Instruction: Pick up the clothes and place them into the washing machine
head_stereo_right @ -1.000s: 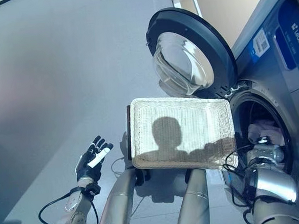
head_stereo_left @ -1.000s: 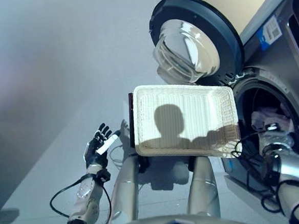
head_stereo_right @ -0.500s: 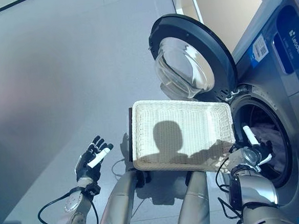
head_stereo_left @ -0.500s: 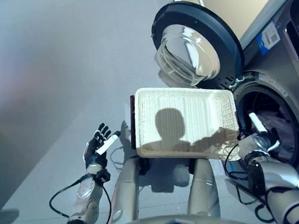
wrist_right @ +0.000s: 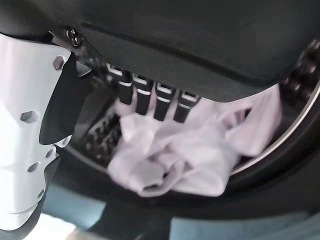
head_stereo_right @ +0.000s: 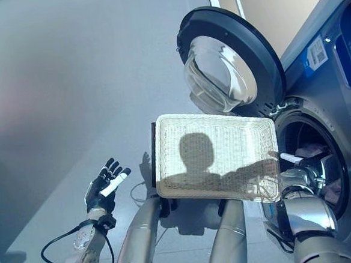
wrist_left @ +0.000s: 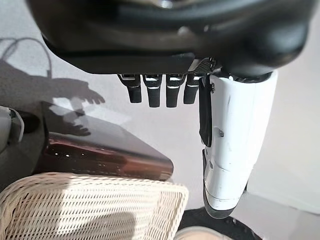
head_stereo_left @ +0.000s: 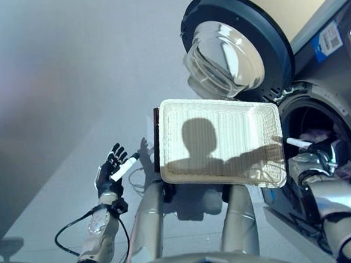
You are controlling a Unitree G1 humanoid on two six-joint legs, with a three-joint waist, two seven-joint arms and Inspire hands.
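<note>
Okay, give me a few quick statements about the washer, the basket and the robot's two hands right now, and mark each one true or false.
1. The washing machine door stands open. True.
2. The white wicker basket still holds clothes. False: nothing lies in it but shadow.
3. Pale clothes lie inside the drum. True.
4. The right hand is clenched round a garment. False: its fingers are straight at the drum's mouth, and the clothes lie past them.
5. The left hand is gripping the basket's rim. False: it is open, out to the left and apart from the basket.
</note>
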